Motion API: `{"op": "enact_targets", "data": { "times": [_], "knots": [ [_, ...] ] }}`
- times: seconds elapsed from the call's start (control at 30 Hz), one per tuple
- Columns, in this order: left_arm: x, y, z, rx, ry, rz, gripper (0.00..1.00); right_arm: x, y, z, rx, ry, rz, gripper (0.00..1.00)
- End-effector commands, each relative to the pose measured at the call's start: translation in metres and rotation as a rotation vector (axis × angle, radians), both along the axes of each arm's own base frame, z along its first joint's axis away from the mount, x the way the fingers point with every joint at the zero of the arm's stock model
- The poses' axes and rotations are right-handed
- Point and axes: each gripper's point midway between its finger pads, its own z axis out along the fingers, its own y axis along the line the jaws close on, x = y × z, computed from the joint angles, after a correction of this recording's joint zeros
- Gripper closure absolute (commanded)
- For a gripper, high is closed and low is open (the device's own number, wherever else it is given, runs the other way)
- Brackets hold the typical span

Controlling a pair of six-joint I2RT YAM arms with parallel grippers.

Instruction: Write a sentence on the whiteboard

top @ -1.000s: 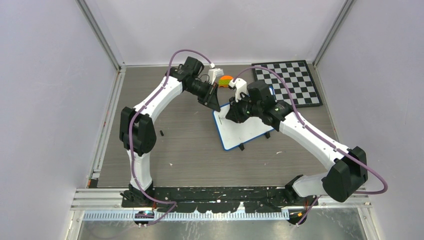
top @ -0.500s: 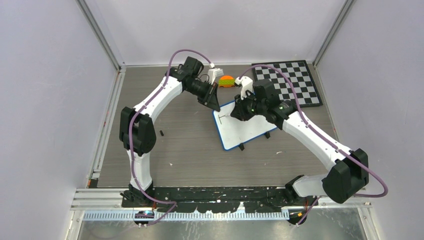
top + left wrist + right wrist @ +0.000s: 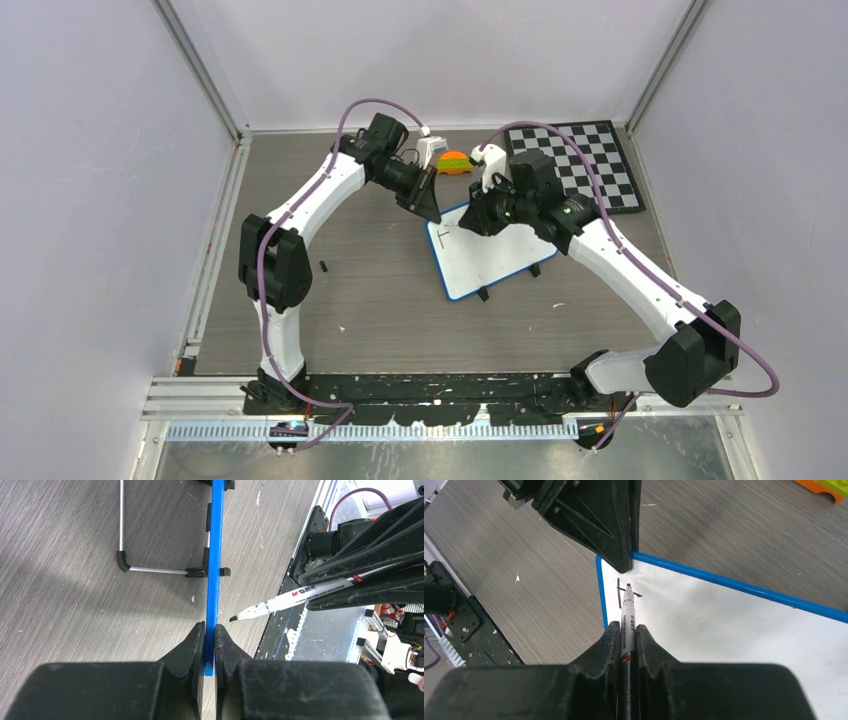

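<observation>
Since a second ago the right arm has shifted slightly toward the far edge, having drawn a small T-shaped mark [image 3: 623, 589] near the board's [image 3: 490, 262] left corner. The right claw [image 3: 626, 630] is clamped on a marker [image 3: 628, 611]; its tip hangs by that mark and, in the left wrist view, looks just off the face. The left claw [image 3: 210, 630] pinches the board's blue rim at that corner. Judging by one letter, the sentence is barely begun. The board sits mid-table [image 3: 380, 300] on grey wood-grain, beside a chessboard [image 3: 600, 170], with an orange toy [image 3: 453, 161] beyond, inside pale walls.
</observation>
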Motion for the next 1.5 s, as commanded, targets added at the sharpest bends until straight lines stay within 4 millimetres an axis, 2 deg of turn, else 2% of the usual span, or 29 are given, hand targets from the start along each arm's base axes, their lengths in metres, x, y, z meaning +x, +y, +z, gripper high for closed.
{"op": "enact_targets", "data": {
  "times": [0.0, 0.3, 0.83, 0.93, 1.07, 1.2, 1.47],
  "knots": [
    [-0.002, 0.001, 0.026, -0.032, -0.057, 0.006, 1.00, 0.013, 0.004, 0.024, 0.029, -0.074, -0.004, 1.00],
    [-0.001, 0.002, 0.025, -0.028, -0.060, 0.008, 1.00, 0.017, -0.004, 0.001, -0.038, -0.080, -0.013, 1.00],
    [0.000, 0.001, 0.023, -0.025, -0.055, 0.006, 1.00, -0.007, -0.012, -0.031, -0.065, -0.007, 0.011, 1.00],
    [0.000, 0.001, 0.023, -0.027, -0.055, 0.004, 1.00, -0.008, -0.011, -0.026, -0.057, -0.011, 0.020, 1.00],
    [-0.001, 0.001, 0.023, -0.028, -0.054, 0.003, 1.00, -0.008, -0.007, -0.003, -0.027, -0.033, 0.034, 1.00],
    [-0.002, 0.001, 0.025, -0.033, -0.054, -0.003, 1.00, 0.002, -0.012, 0.016, -0.005, -0.061, 0.000, 1.00],
    [-0.003, 0.001, 0.029, -0.038, -0.060, -0.004, 1.00, 0.009, -0.014, 0.010, -0.021, -0.054, -0.011, 1.00]
  ]
}}
